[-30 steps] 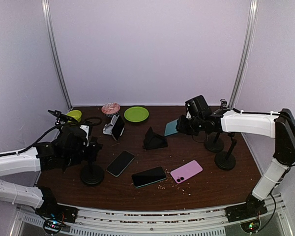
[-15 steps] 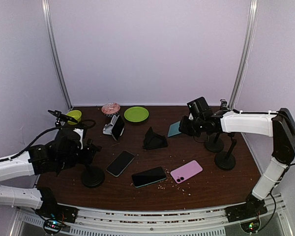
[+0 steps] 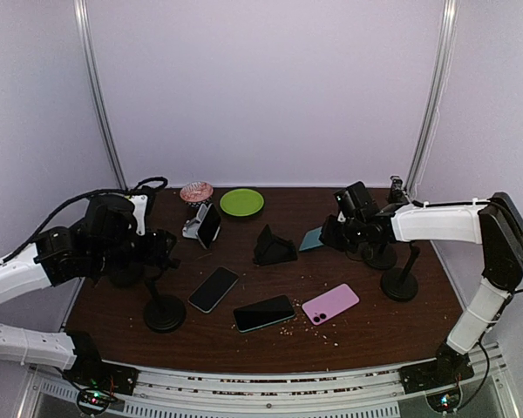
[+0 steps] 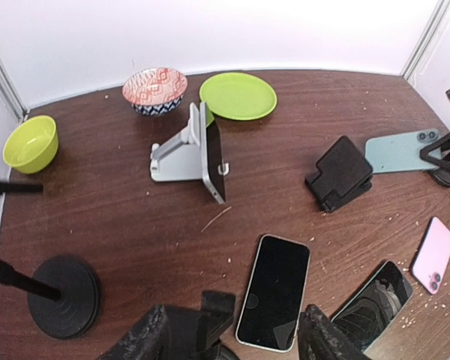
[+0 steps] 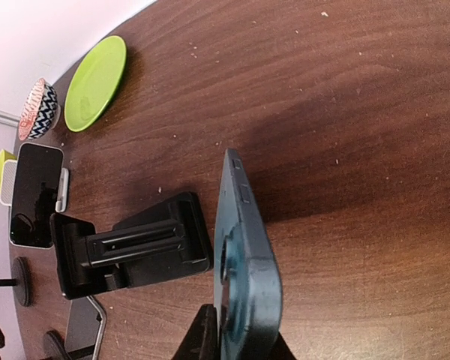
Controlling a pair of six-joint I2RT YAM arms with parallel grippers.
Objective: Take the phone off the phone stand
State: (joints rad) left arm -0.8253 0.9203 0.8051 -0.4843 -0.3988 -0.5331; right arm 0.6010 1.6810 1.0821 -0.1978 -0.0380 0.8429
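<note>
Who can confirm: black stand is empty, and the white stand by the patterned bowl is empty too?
Half right. The black stand is empty, but the white stand by the patterned bowl is not: a phone leans upright on it. The left wrist view shows it.

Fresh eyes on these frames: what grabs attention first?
The right gripper grips a teal phone edge-up at centre right, beside an empty black folding stand. At back left, a white stand holds a dark phone. Near the front, a pink phone and two black-screened phones lie flat.
</note>
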